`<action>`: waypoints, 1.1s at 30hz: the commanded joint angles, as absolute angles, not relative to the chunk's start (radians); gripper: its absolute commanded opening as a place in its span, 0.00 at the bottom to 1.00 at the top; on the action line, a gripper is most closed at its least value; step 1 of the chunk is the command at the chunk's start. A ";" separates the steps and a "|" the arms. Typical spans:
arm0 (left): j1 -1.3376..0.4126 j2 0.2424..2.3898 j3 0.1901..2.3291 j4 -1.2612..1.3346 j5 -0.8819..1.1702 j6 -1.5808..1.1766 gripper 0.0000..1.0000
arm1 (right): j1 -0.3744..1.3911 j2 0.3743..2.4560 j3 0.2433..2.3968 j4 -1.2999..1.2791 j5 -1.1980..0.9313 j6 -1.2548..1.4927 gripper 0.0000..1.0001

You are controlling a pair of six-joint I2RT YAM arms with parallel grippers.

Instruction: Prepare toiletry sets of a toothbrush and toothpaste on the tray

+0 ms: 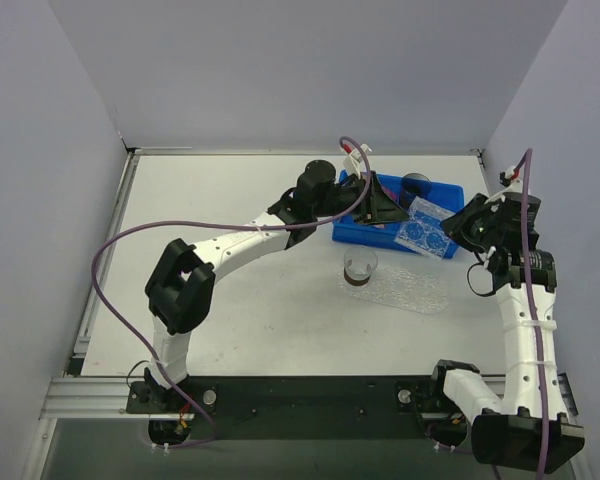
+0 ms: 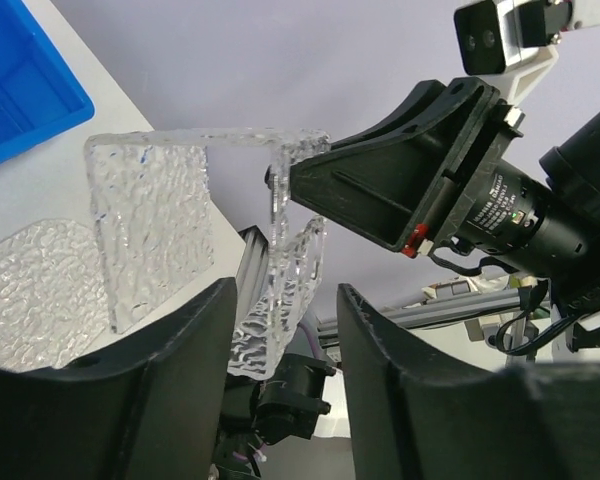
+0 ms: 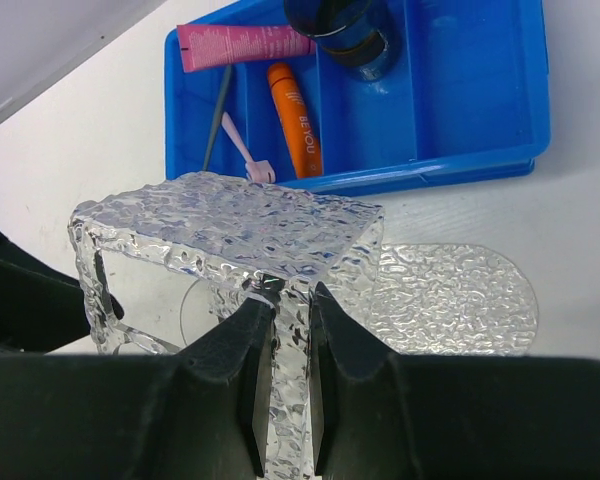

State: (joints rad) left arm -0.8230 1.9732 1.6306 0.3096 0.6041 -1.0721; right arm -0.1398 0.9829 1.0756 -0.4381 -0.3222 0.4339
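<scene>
Right claw pinches clear bumpy box (tray partly hidden behind), left claw released

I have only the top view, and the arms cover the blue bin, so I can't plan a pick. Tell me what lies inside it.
Observer: The right wrist view shows a pink tube, an orange tube, the toothbrush and a dark blue cup in the blue bin.
Operator: Report the right gripper's grip.
Observer: The right gripper is shut on one wall of a clear bumpy holder, held in the air.
Operator: Now the left gripper.
Observer: The left wrist view shows the left gripper open, with the holder's lower edge in the gap between its fingers.
</scene>
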 commanded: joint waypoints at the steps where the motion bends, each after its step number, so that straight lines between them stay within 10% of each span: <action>1: -0.816 1.973 1.681 0.331 0.615 -1.080 0.57 | -0.155 0.934 1.078 -0.422 -0.347 0.454 0.00; 33: -0.646 1.333 1.169 0.091 0.084 -0.480 0.77 | -0.245 1.124 0.868 -0.488 -0.620 0.158 0.00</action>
